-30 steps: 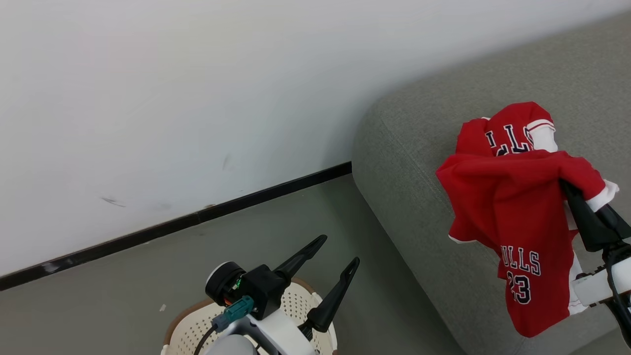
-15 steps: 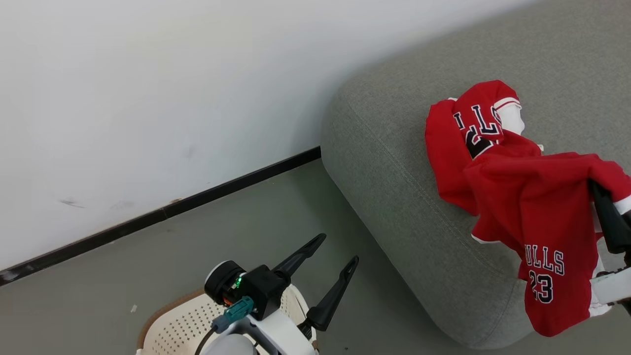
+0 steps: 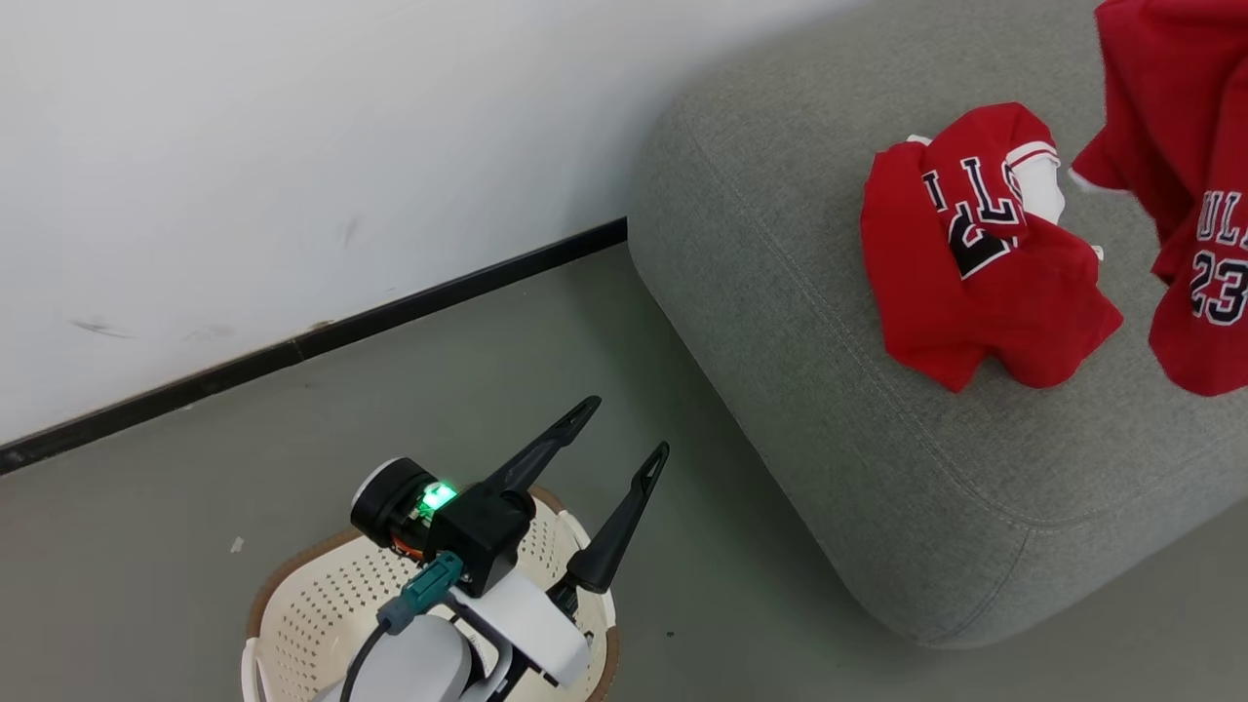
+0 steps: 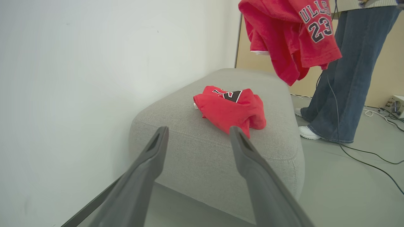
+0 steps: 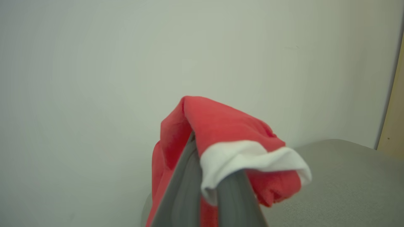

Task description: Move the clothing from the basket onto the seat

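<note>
Red jersey point(image 3: 1170, 97) being pinched by right gripper point(image 5: 212, 156), hanging above seat point(image 3: 780, 292); left gripper point(image 3: 626, 425) being held spread wide over basket point(image 3: 322, 614).

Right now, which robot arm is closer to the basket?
Left. The left fingers, open, hover just above the basket. The right fingers are off by the seat, shut on a red jersey held in the air.

even bright indoor light, soft shadows, right wrist view blurred.
</note>
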Motion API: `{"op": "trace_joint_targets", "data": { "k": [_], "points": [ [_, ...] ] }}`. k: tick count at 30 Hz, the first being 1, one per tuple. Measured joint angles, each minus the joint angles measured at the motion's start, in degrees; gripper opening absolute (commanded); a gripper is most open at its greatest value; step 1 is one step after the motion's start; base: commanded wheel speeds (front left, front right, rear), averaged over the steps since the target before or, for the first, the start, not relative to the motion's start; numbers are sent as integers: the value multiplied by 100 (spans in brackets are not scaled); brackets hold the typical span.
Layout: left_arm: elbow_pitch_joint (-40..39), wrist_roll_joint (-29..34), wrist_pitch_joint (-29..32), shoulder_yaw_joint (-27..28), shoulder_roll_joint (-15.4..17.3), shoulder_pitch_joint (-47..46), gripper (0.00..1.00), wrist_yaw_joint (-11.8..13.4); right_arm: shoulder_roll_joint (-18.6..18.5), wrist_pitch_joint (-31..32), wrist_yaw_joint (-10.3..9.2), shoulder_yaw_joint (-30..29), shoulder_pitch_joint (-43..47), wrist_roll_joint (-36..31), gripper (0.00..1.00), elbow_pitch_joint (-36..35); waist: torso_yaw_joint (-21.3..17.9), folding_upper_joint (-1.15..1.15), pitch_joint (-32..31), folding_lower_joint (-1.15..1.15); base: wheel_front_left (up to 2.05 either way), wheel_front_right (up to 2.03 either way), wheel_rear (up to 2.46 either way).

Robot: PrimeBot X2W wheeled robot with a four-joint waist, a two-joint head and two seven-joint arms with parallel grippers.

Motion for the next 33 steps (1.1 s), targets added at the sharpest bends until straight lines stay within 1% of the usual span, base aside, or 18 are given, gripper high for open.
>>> {"op": "trace_joint_targets", "data": {
  "k": [5, 9, 11, 13, 23, 29, 33],
  "points": [
    [-154, 176, 10, -1, 65, -173, 100, 47, -155, 176, 0, -15, -591, -2, 0, 417, 71, 0, 244, 0, 0, 0, 0],
    [-266, 213, 54, -3, 71, -275, 100, 53, -219, 207, 0, -32, -849, -3, 0, 662, 126, 0, 392, 0, 0, 0, 0],
    [-379, 270, 57, -10, 78, -360, 100, 60, -330, 227, 0, -81, -1035, -23, 0, 916, 187, 0, 533, 0, 0, 0, 0],
    [-425, 310, 80, -40, 78, -413, 100, 60, -415, 231, 0, -86, -1067, -92, 0, 1089, 230, 0, 626, 0, 0, 0, 0],
    [-563, 463, 245, -156, 149, -547, 100, 56, -480, 79, 0, -377, -1072, -146, 0, 2051, 405, 0, 1042, 0, 0, 0, 0],
    [-646, 550, 313, -243, 178, -681, 100, 8, -376, -157, 0, -631, -1289, -233, 0, 2503, 497, 0, 1317, 0, 0, 0, 0],
    [-695, 587, 380, -294, 188, -758, 100, -35, -81, -197, 0, -714, -1285, -412, 0, 2735, 544, 0, 1494, 0, 0, 0, 0]
  ]
}}
